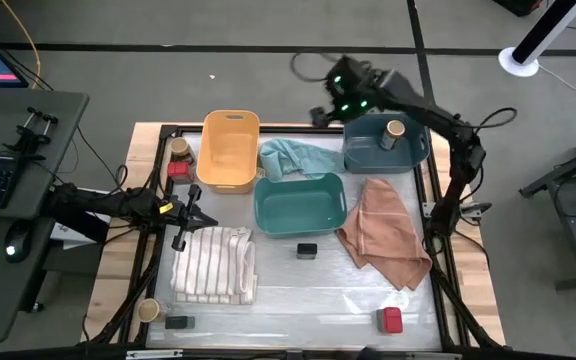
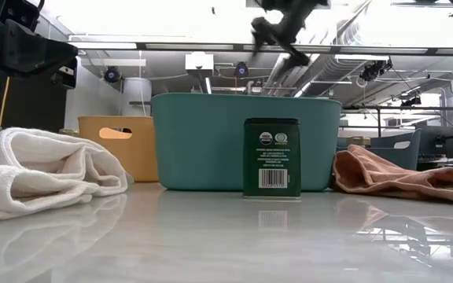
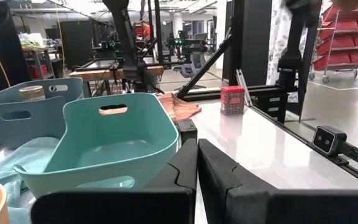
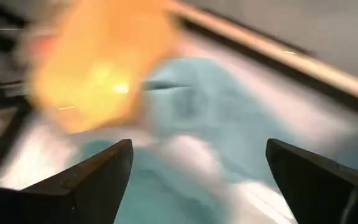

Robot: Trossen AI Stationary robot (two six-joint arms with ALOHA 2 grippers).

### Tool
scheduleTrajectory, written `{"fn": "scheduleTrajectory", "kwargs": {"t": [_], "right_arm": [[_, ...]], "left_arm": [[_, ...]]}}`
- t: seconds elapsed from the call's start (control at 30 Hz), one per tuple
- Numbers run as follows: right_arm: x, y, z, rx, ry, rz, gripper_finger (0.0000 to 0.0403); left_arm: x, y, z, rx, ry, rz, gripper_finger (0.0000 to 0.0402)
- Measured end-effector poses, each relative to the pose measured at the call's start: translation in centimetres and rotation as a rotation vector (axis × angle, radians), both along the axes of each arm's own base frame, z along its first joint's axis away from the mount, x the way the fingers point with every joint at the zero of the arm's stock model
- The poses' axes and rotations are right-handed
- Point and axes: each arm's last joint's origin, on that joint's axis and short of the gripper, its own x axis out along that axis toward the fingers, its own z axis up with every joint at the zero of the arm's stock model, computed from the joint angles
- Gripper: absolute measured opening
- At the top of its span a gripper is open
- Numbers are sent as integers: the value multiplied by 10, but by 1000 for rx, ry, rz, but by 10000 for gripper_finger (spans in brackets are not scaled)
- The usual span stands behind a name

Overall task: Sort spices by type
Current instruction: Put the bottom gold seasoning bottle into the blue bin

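Note:
The spices lie scattered. A round tan-lidded jar (image 1: 395,133) stands in the blue-grey bin (image 1: 413,150). One black tin (image 1: 306,250) stands before the teal bin (image 1: 300,203), and a red-topped jar (image 1: 391,320) sits at the near right. At the near left are a round jar (image 1: 148,310) and a tin (image 1: 177,322); at the far left, a round jar (image 1: 179,148) and a red jar (image 1: 177,168). My right gripper (image 4: 197,186) hangs open and empty, high over the far edge, left of the blue-grey bin. My left gripper (image 3: 197,163) waits shut at the left edge.
A yellow bin (image 1: 230,148) stands at the far left-centre. A teal cloth (image 1: 298,157) lies between the bins, a salmon cloth (image 1: 383,232) at the right and a striped white cloth (image 1: 214,264) at the near left. Bare tabletop stretches along the near edge.

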Motion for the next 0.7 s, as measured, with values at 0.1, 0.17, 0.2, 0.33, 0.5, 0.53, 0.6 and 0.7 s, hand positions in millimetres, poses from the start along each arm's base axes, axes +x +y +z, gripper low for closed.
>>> {"fn": "scheduleTrajectory", "kwargs": {"t": [0.1,0.17,0.2,0.33,0.5,0.53,0.6,0.7], "right_arm": [[25,34,5,5,-88,78,364],[34,58,7,24,-112,118,364],[37,70,8,35,-113,139,364],[35,113,9,79,-32,190,345],[13,151,1,45,236,171,248],[8,156,1,29,295,166,216],[-2,167,-2,1,408,177,142],[-8,180,-9,-36,484,217,31]], "left_arm": [[0,0,0,0,0,0,1],[0,0,1,-8,-6,0,1],[0,0,2,-27,-14,0,1],[-1,0,15,-166,-137,-11,1],[-11,2,45,-424,-420,-67,1],[-14,3,52,-469,-491,-82,1],[-23,5,63,-554,-623,-129,1],[-34,7,74,-622,-775,-187,1]]}}
